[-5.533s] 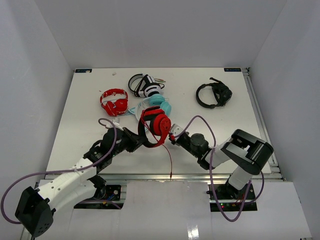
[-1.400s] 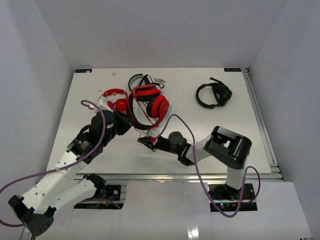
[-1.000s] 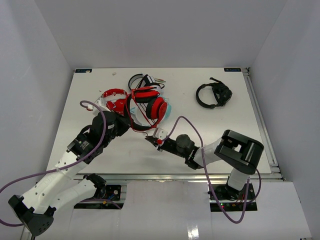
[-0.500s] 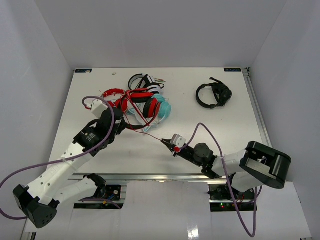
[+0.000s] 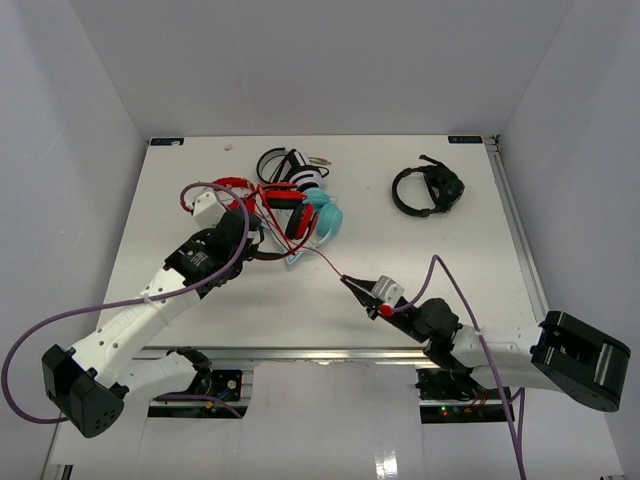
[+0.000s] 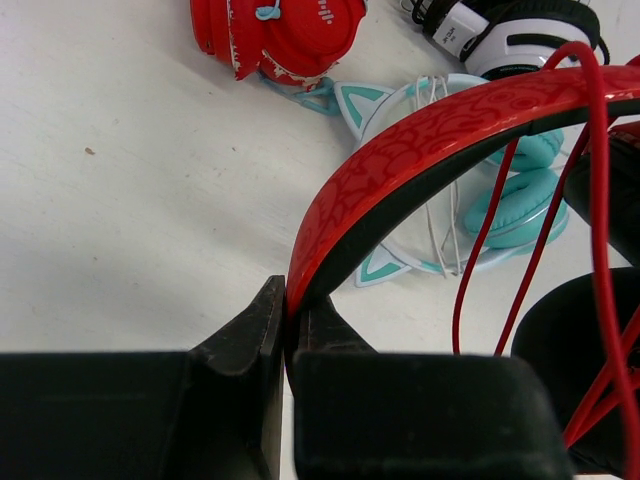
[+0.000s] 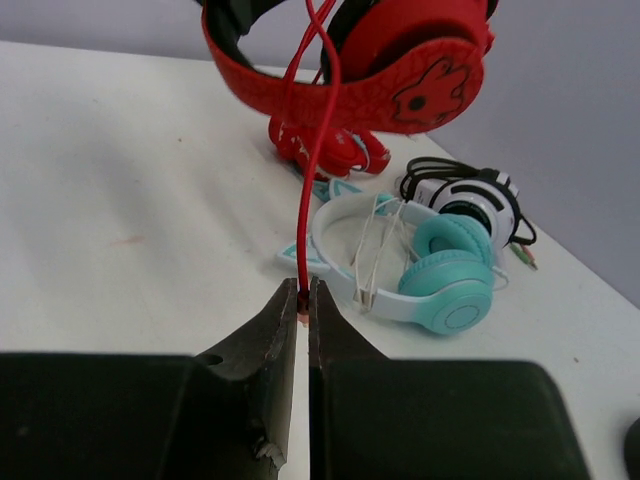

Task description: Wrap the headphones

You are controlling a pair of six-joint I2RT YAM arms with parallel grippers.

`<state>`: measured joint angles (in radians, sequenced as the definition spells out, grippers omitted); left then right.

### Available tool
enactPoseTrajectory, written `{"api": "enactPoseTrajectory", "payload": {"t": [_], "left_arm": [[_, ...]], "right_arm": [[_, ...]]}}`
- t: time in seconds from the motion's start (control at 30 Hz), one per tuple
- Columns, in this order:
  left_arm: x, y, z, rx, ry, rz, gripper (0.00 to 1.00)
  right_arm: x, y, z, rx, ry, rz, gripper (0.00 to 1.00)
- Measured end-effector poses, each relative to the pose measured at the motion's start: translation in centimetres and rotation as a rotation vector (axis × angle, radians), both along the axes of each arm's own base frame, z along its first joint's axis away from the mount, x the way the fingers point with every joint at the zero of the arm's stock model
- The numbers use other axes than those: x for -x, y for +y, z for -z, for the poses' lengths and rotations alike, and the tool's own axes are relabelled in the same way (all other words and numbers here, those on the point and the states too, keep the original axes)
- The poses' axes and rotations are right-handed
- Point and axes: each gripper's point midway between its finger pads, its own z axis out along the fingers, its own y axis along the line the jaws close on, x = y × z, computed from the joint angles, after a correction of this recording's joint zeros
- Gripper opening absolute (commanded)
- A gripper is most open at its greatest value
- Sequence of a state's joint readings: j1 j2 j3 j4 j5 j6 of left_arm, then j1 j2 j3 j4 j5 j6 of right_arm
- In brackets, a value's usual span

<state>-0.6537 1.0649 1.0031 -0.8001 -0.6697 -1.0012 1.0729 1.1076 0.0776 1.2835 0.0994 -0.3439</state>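
The headphones (image 5: 283, 208) with black-lined red headband (image 6: 420, 160) and red-and-black ear cups (image 7: 415, 55) hang above the table near its middle left. My left gripper (image 5: 247, 238) is shut on the headband (image 5: 262, 252); in the left wrist view the gripper (image 6: 287, 305) pinches the band near its middle. The thin red cable (image 5: 322, 262) runs taut from the ear cups down right to my right gripper (image 5: 352, 286), which is shut on the cable's end (image 7: 304, 295). Loops of cable (image 6: 530, 240) cross the band.
A teal and white cat-ear pair (image 5: 322, 214) lies under the held headphones. A small all-red pair (image 5: 222, 190) and a black-and-white pair (image 5: 285, 166) lie behind. An all-black headset (image 5: 427, 190) sits at the back right.
My right gripper has pulled back toward the front right, drawing the cable taut. My left gripper has carried the headphones slightly farther back and turned them.
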Motion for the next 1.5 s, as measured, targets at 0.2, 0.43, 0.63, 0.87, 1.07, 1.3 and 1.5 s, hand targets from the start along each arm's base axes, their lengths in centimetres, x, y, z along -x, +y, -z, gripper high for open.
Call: {"api": "enactPoseTrajectory", "payload": {"t": [0.2,0.43,0.63,0.87,1.07,1.3,1.5], "left_arm": [[0.2,0.3,0.9,-0.056,0.0,0.058,0.0],[1.0,0.9,2.3,-0.129,0.029,0.119,0.0],[1.0,0.9,2.2,-0.152,0.026,0.141,0.0],[0.2,1.3,2.9,-0.189,0.065,0.108,0.0],[-1.7,1.3,2.5,-0.172,0.085,0.051,0.0],[-3.3,1.2,0.2,-0.06,0.045,-0.003,0.0],[-3.3,0.0,-0.3,0.032,0.048,0.024,0.0]], "right_arm": [[-2.0,-0.6,-5.6,-0.11,-0.09,0.078,0.08],[-3.8,-2.8,-18.8,-0.367,-0.252,0.163,0.08],[-3.7,-2.5,-23.7,-0.39,-0.3,0.129,0.08],[-1.7,-1.4,-22.3,-0.312,-0.266,0.005,0.08],[0.0,-0.1,-18.4,-0.241,-0.18,-0.123,0.08],[1.8,1.1,-8.1,-0.121,0.012,-0.203,0.08],[0.8,1.2,-1.5,-0.046,0.124,-0.148,0.08]]}}
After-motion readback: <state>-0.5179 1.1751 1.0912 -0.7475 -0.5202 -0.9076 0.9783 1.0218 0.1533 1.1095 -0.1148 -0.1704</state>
